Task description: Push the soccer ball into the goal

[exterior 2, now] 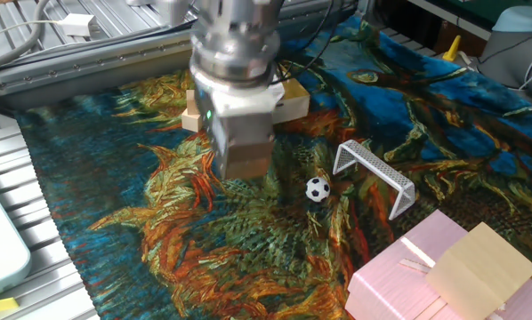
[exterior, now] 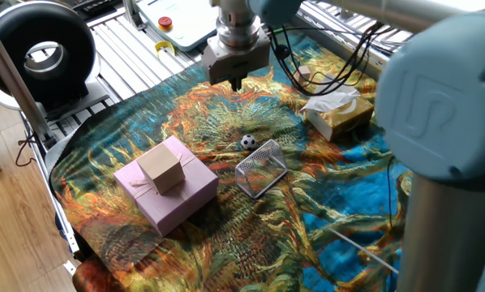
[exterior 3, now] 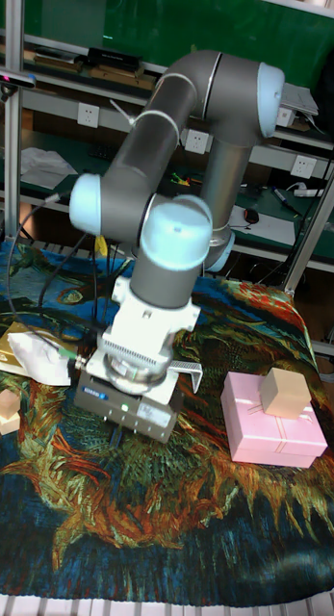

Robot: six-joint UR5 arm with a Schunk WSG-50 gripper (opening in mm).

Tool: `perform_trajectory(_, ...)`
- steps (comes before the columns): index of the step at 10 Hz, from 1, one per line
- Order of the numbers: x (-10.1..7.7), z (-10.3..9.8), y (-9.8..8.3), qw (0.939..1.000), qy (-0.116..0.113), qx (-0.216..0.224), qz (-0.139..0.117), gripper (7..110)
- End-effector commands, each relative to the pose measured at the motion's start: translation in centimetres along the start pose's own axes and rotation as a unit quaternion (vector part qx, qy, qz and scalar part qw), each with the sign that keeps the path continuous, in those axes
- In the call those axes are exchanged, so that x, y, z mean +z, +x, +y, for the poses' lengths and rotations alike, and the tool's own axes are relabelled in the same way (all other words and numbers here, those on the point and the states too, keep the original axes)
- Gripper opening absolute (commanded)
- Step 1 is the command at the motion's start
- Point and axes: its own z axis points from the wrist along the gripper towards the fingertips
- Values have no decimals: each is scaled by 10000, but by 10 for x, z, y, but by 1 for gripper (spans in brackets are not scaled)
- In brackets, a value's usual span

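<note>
Painted cloth (exterior: 372, 211), soccer ball (exterior: 248, 142) beside goal (exterior: 261, 168), hand (exterior: 235, 81) apart.

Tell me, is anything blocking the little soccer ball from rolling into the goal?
Nothing visible is. The soccer ball sits on the cloth right beside the goal's open front, with only bare cloth between them. The pink gift box is off to the side, and the gripper hangs farther back, apart from the ball.

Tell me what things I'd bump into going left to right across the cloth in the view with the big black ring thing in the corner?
Pink gift box with the small cardboard box on top → soccer ball → goal → tan box with crumpled white paper. The gripper hangs over the cloth, above the ball's spot in the picture.
</note>
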Motion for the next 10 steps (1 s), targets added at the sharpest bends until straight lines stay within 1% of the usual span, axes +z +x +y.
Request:
perform_trajectory(1,19,16,1,9998,-82,171,-4,7)
perform_trajectory(3,27,36,19,9989,-99,446,-55,7)
perform_trajectory(4,29,39,25,9986,-54,519,-87,7)
perform_trajectory(6,26,43,40,9977,32,675,-95,7)
perform_trajectory(8,27,45,52,9970,51,764,-128,7)
perform_trajectory(10,35,46,63,9958,63,880,-242,7)
